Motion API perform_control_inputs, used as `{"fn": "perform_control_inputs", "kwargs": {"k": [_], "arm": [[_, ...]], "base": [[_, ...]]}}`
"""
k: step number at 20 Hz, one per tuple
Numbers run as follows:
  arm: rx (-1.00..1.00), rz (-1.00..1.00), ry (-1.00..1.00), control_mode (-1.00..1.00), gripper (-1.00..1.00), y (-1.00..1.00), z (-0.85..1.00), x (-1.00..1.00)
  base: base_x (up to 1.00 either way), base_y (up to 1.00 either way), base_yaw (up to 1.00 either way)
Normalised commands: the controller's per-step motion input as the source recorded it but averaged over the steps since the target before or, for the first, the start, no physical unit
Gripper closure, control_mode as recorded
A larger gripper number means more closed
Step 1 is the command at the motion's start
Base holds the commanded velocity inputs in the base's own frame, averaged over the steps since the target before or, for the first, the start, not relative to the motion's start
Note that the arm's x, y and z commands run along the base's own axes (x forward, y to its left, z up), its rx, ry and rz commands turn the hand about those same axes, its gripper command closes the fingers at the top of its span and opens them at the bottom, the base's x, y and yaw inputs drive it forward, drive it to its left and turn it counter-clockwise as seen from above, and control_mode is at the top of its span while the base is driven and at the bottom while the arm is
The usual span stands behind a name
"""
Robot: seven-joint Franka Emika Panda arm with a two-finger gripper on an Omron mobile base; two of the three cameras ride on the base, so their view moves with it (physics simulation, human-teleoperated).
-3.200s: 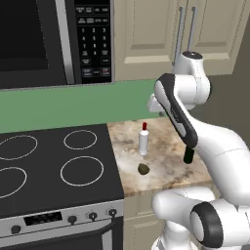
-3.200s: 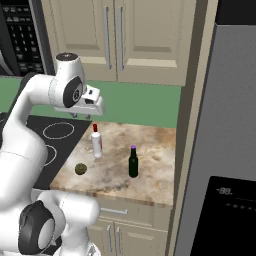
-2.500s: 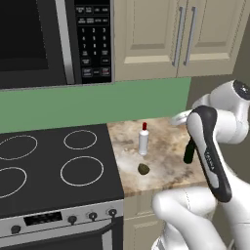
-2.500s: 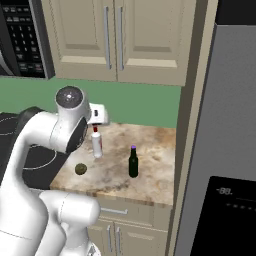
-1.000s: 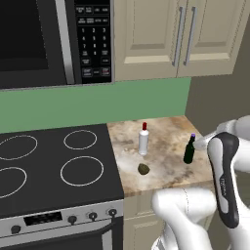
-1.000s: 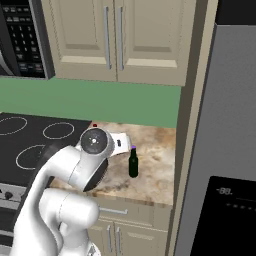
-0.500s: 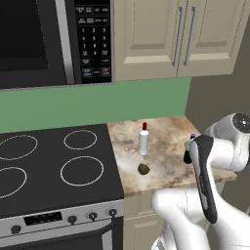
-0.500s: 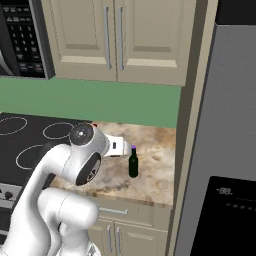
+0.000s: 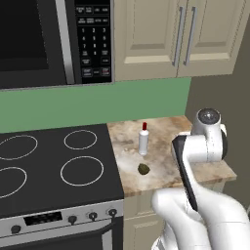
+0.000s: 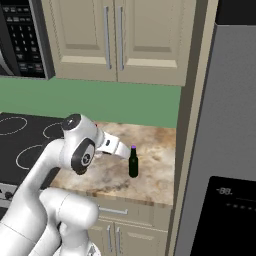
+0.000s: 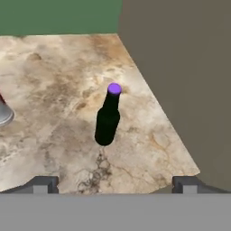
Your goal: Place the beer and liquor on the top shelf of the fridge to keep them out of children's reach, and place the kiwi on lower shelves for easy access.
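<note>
While the two small dark finger tips of the gripper (image 11: 115,185) stand wide apart with nothing between them, the slim dark green glass beer bottle with a purple cap (image 11: 107,118) stands upright on the mottled beige stone countertop (image 11: 58,81), at about 12 o'clock from the fingers in the hand view and clear of both.

From the right base view, the beer bottle (image 10: 133,162) stands near the counter's middle, and the tall grey metal-look fridge (image 10: 220,150) with a black display panel rises at 3 o'clock from it, door shut. The white arm's hand reaches toward the bottle from 9 o'clock.

From the left base view, the pale whitish liquor bottle with a red cap (image 9: 143,139) stands upright on the counter, and the small olive-brown kiwi (image 9: 143,169) lies near it at 6 o'clock, not touching. A black glass cooktop with ring burners (image 9: 53,166) adjoins the counter at 9 o'clock. Beige cabinets (image 9: 161,36) hang above the green backsplash, beside a black microwave (image 9: 53,41).
</note>
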Motion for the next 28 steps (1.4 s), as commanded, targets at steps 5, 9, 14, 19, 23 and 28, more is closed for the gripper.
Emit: {"fn": "perform_control_inputs", "kwargs": {"k": [5, 9, 14, 19, 23, 28], "arm": [[0.00, -0.34, 0.11, -1.00, -1.00, -0.05, -0.24, 0.34], [0.00, -0.32, 0.10, -1.00, -1.00, -0.01, -0.25, 0.37], [0.00, -0.26, 0.06, -1.00, -1.00, -0.04, -0.17, 0.41], [0.00, -0.15, 0.02, -1.00, -1.00, -0.13, -0.10, 0.35], [0.00, -0.10, 0.00, -1.00, -1.00, -0.14, -0.19, 0.31], [0.00, -0.07, 0.00, -1.00, -1.00, -0.16, -0.28, 0.29]], "base": [[0.00, 0.00, 0.00], [0.00, 0.00, 0.00], [0.00, 0.00, 0.00], [0.00, 0.00, 0.00], [0.00, 0.00, 0.00], [0.00, 0.00, 0.00]]}}
